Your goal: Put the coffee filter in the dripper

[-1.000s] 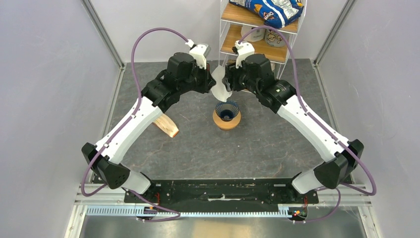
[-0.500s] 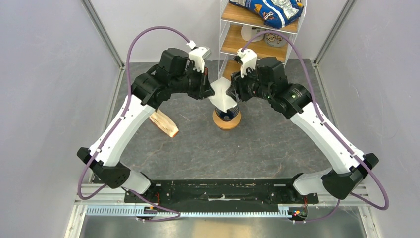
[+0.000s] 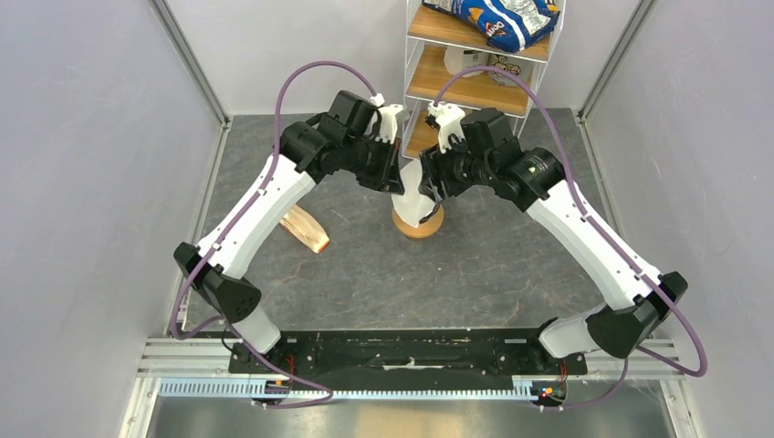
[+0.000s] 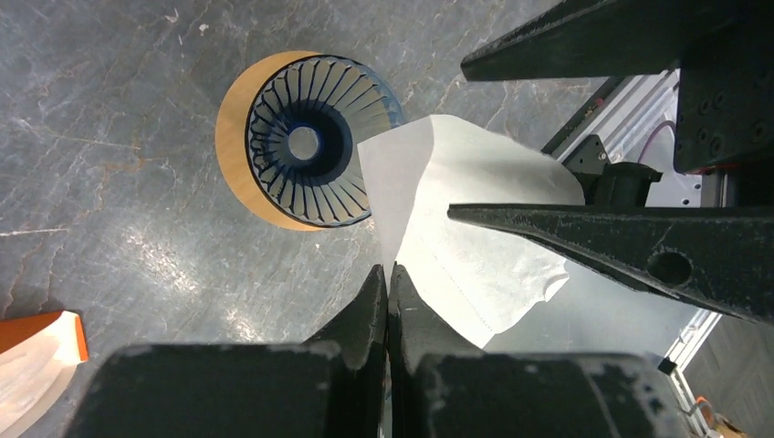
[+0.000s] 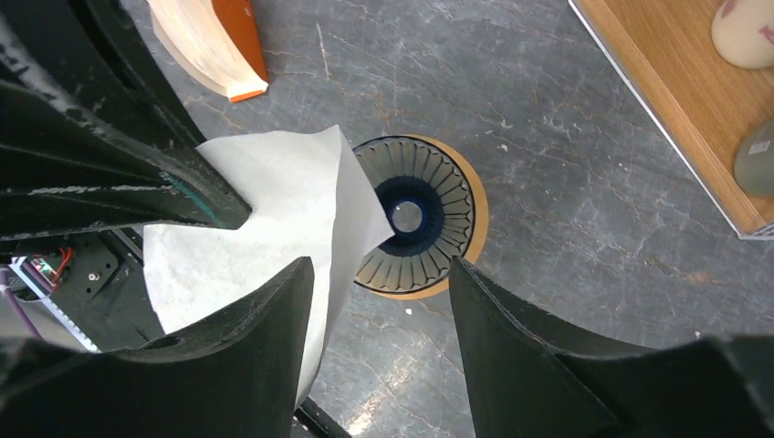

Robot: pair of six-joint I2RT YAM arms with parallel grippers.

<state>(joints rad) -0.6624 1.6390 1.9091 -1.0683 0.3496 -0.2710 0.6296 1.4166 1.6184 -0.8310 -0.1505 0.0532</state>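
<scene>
A grey stone-patterned table [image 3: 511, 274] lay under two arms that leaned together at its middle. The left gripper [image 4: 388, 274] was pinched tight on the edge of the white coffee filter [image 4: 465, 228], holding it in the air. The right gripper [image 5: 381, 266] was beside the paper with its jaws apart. One corner of the filter hung over the blue ribbed dripper [image 4: 306, 141], which sat on an orange-brown ring [image 4: 233, 155].

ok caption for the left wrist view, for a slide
Left gripper shut on the coffee filter, holding it over the edge of the blue dripper
</scene>
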